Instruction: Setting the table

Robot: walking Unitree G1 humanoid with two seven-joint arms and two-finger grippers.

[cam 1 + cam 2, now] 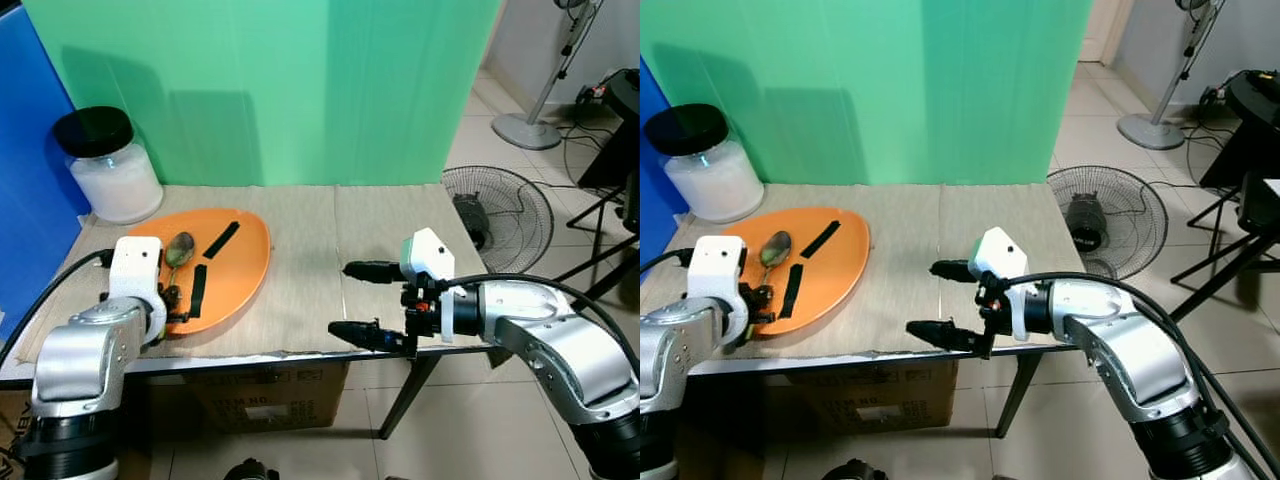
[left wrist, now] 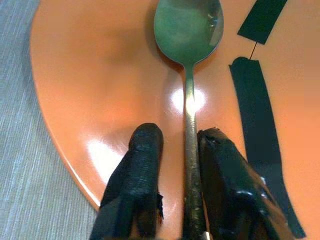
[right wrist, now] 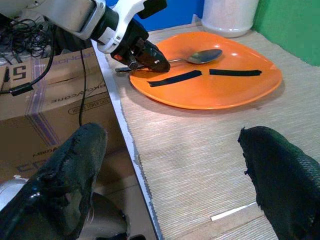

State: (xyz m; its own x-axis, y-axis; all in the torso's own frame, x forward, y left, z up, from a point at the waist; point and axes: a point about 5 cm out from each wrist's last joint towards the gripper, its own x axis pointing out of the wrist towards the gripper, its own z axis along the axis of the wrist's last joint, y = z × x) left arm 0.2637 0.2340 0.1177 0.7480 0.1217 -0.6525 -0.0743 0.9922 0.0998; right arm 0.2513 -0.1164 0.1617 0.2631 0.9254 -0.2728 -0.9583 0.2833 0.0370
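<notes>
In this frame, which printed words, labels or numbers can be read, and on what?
"5": large dark character on the brown cardboard box under the table, cut off at the right wrist view's edge.
Smaller print on a label on the same box: too blurred to read.
Dark lettering on the box front in the left eye view: too small to read.
Orange oval plate, metal spoon, white jar: no text.

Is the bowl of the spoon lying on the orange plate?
Yes, the spoon rests its bowl on the orange plate, while the left tool closes on its handle.
</notes>
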